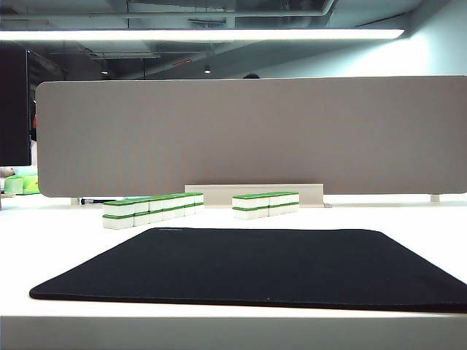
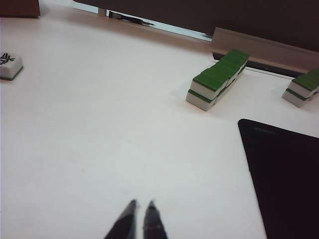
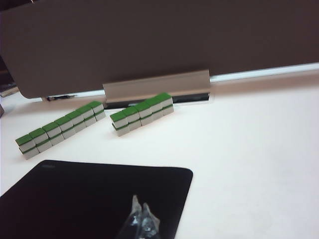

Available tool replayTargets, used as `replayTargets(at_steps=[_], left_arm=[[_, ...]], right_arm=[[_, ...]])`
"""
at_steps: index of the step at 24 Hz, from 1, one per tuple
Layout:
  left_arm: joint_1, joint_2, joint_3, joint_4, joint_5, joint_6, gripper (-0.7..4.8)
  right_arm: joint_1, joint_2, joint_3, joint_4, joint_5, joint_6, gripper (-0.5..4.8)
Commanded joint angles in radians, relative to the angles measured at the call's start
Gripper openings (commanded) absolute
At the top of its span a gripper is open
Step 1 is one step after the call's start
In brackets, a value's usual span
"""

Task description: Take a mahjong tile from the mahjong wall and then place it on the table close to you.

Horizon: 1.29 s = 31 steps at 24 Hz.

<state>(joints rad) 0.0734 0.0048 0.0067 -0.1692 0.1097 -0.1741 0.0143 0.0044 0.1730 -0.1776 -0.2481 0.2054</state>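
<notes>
We see the two-high mahjong wall of white, green-topped tiles [image 1: 153, 210] mid-frame on the glossy white table [image 1: 408, 219], behind a black fabric mat [image 1: 263, 266]. Left gripper [image 2: 140, 205] and right gripper [image 3: 139, 206]: jaws closed, empty.

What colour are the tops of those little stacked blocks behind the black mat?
Bright green tops on white bodies; the mahjong wall shows it best in the right wrist view.

Green-topped tiles on a white table

The mahjong wall [image 1: 153, 210] is made of small white blocks with bright green tops, stacked two high. It stands in two rows with a gap between them, on the far side of the black mat. The table [image 1: 408, 219] is white, smooth and shiny.
</notes>
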Motion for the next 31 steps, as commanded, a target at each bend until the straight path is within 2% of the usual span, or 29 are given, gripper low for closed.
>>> replayTargets(at_steps=[1, 12, 18, 31], left_arm=[[0.001, 0.000, 0.001, -0.007, 0.011, -0.002, 0.22], [0.001, 0.000, 0.001, -0.007, 0.011, -0.002, 0.22], [0.001, 0.000, 0.002, -0.005, 0.051, -0.002, 0.22], [0.001, 0.000, 0.003, -0.005, 0.075, -0.002, 0.22]], right_arm=[[-0.001, -0.003, 0.032, -0.010, 0.006, 0.004, -0.02], [-0.001, 0.003, 0.088, -0.114, 0.002, 0.004, -0.02], [-0.001, 0.037, 0.137, -0.156, 0.001, 0.004, -0.02], [-0.001, 0.325, 0.285, -0.157, -0.021, 0.000, -0.02]])
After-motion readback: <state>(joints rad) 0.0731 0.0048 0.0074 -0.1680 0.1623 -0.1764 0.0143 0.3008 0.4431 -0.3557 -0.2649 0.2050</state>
